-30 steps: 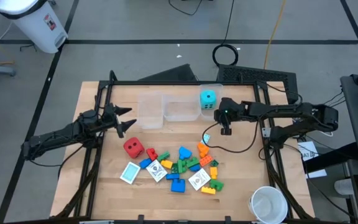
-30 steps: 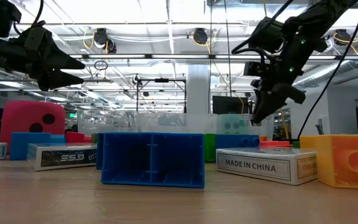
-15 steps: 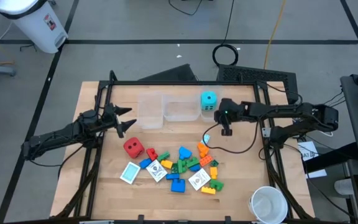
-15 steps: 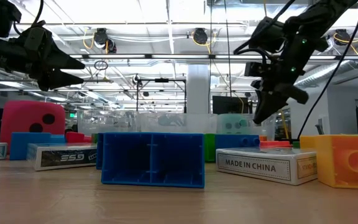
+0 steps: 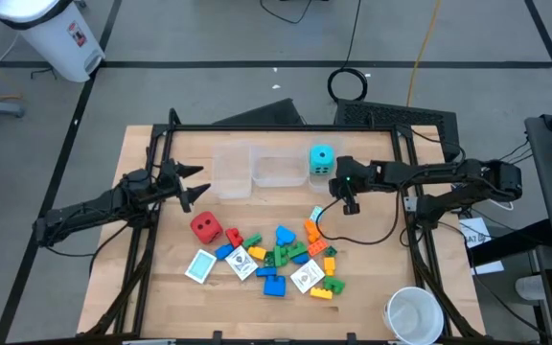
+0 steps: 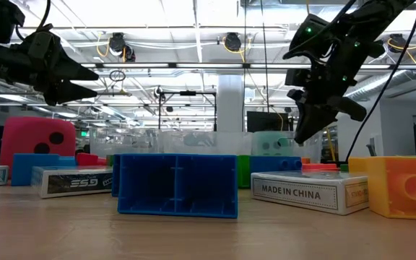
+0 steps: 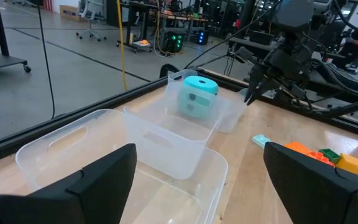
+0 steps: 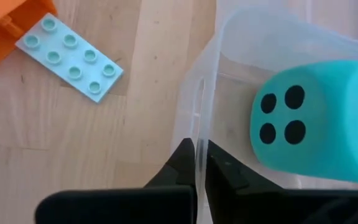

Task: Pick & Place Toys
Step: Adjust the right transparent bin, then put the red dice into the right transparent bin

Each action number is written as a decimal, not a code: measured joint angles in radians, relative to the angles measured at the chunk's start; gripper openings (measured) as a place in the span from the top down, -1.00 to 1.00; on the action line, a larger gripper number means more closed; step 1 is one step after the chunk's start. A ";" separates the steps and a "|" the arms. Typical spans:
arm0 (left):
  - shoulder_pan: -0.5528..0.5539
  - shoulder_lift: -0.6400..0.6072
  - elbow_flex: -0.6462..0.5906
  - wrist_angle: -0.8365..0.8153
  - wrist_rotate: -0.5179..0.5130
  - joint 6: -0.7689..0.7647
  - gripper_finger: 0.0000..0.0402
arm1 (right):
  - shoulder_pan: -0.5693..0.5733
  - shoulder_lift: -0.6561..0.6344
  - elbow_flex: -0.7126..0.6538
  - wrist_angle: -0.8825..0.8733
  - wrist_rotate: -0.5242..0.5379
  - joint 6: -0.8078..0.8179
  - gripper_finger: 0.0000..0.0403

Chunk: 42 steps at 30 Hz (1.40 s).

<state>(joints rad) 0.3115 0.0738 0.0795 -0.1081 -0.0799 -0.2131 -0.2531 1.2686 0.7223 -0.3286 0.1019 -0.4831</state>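
The right gripper [image 5: 350,205], fingers closed, grips the wall of the clear bin [image 5: 326,137] holding the cyan die [image 5: 321,156]. The left gripper [image 5: 195,184] waits spread wide at the left. Bricks [image 5: 286,255] and red die [image 5: 206,227] lie mid-desk.

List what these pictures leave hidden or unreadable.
- Right gripper: right wrist view shows its fingers shut around the clear bin wall; their tips are blurred.
- Cyan die: low view, hazy behind bin walls.
- Red die: low view, base hidden by blue brick.
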 joint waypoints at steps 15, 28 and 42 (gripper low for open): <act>0.000 0.000 0.000 0.000 0.000 0.000 -0.77 | 0.001 -0.026 0.000 0.035 0.006 0.077 0.22; 0.000 0.000 0.000 0.000 0.000 0.000 -0.77 | 0.132 -0.314 0.007 0.170 -0.001 0.228 -0.34; 0.000 0.000 0.000 0.127 -0.013 -0.002 -0.77 | 0.266 -0.350 -0.163 0.537 -0.132 0.444 -0.31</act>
<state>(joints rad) 0.3119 0.0738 0.0795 0.0186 -0.0925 -0.2148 0.0134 0.9184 0.5597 0.2080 -0.0300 -0.0388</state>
